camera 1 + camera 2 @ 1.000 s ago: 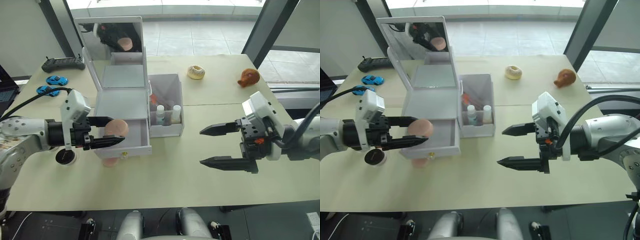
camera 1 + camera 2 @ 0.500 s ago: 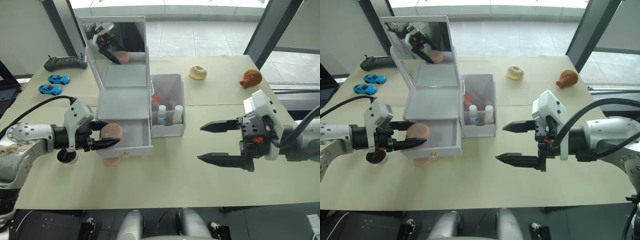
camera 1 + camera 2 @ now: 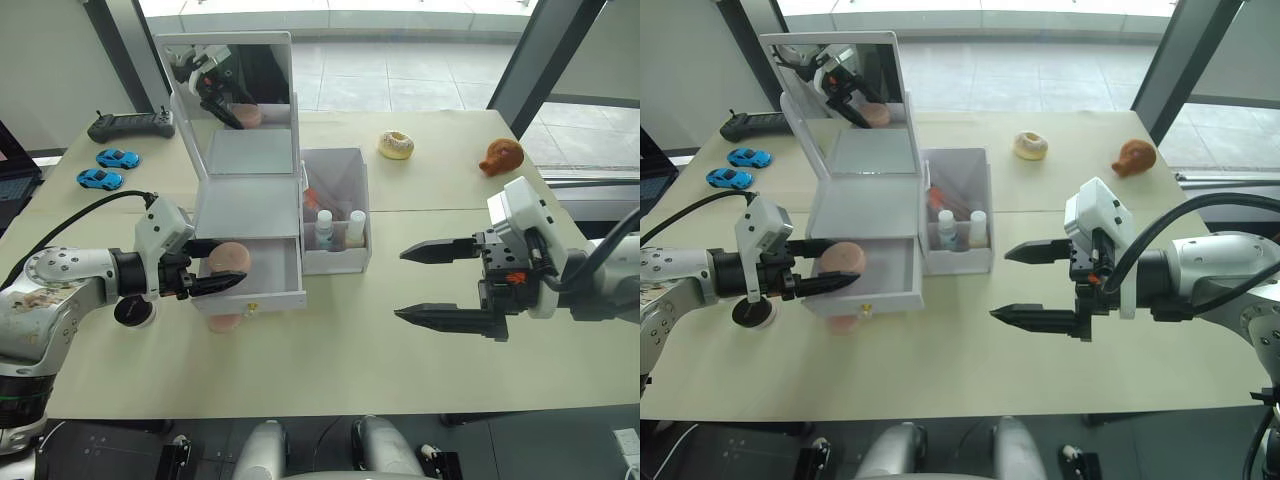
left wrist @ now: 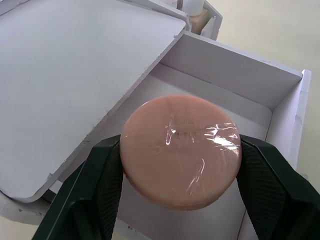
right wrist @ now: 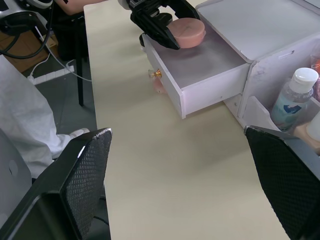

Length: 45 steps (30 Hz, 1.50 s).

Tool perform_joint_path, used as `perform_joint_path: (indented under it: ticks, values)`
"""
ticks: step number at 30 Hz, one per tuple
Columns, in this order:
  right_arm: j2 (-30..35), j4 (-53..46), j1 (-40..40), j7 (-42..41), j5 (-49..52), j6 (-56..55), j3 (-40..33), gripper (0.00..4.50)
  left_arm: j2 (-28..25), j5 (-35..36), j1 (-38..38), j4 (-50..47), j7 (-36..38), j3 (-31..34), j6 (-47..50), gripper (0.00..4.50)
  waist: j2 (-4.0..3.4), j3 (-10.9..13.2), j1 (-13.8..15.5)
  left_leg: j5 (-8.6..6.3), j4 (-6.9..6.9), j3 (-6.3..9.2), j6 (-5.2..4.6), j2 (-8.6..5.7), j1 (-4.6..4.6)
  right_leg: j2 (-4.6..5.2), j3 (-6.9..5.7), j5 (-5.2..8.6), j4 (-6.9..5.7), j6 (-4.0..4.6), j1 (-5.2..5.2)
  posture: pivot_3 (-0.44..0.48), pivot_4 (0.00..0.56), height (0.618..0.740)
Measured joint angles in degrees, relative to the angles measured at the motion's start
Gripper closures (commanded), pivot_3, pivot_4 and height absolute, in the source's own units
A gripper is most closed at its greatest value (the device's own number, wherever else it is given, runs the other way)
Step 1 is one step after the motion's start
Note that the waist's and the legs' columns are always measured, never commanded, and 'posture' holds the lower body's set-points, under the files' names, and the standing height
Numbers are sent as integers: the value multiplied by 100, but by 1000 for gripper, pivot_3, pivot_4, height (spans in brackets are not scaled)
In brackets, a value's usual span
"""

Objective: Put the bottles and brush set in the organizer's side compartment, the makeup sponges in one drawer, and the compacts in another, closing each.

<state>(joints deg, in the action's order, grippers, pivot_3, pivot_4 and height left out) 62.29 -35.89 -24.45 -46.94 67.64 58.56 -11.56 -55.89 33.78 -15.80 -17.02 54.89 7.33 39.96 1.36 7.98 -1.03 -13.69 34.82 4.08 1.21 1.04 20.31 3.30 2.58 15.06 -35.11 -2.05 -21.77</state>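
While the left gripper (image 3: 222,270) clamps a makeup sponge (image 3: 229,256) over the organizer's (image 3: 250,205) open top drawer (image 3: 262,272), the right gripper (image 3: 438,283) hangs well apart, jaws spread.

The left gripper (image 3: 222,268) holds a pink makeup sponge (image 3: 228,257) over the organizer's (image 3: 250,200) open drawer (image 3: 268,275); the right gripper (image 3: 440,283) hangs open.

You see a beige table (image 3: 420,350) by big windows with dark frames (image 3: 540,50) — daylight over a grey tiled floor (image 3: 400,70) outside.
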Motion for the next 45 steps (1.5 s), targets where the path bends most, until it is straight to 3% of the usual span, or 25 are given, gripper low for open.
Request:
perform_joint_path:
  ticks: [1,6,12,18,24,28,34,40,45]
  values:
    - [0,0,1,1,-1,0,0,0,0,3,0,0,10,0,4,1450,0,0,-1,0,0,0,0,0,0,0,0,0,0,0,0,0,150,740]
    - [0,1,10,-9,-35,0,1,0,0,143,-123,27,79,75,129,40,1,0,2,0,1,0,0,0,1,0,-1,0,0,0,0,0,150,740]
    - [0,28,16,-61,-111,-1,11,0,-220,489,-318,226,378,622,295,40,1,0,-18,0,1,0,0,1,-1,-3,-1,0,-2,0,-1,0,150,740]
    - [4,277,350,-394,-679,-382,-17,0,-504,509,316,1002,930,1835,-69,40,-3,-2,-21,0,0,-1,0,1,-3,0,-2,0,-2,1,-5,0,150,740]
    - [-422,1265,1181,-581,-2035,-1733,-281,0,-641,-252,688,3148,1049,2473,-1341,40,5,-6,8,0,0,-2,0,-2,-1,4,-3,0,-2,1,-9,0,150,740]
    - [-645,2491,1707,-514,-3096,-2833,-679,0,-811,-902,809,5525,800,2768,-2720,40,3,-8,-11,0,-3,-7,0,-5,-2,9,-1,-2,-7,4,-15,0,150,740]
    - [-740,3254,2202,-554,-3699,-3596,-1216,0,-868,-1093,1084,6811,747,2983,-3542,40,13,-20,12,0,-9,-7,0,2,-5,8,-6,1,-14,8,-25,0,150,740]
    - [-882,3397,2238,-624,-3780,-3690,-1247,0,-882,-1132,1021,6907,784,2978,-3857,40,9,-23,-4,0,-5,-8,0,-1,-5,11,-2,0,-28,8,-17,0,150,740]
    - [-825,3103,1687,-748,-3698,-3446,-1061,0,-724,-992,1404,5632,1097,2979,-3771,40,-6,-26,-52,0,-5,-11,0,1,-5,12,6,-1,-40,11,-22,0,150,740]
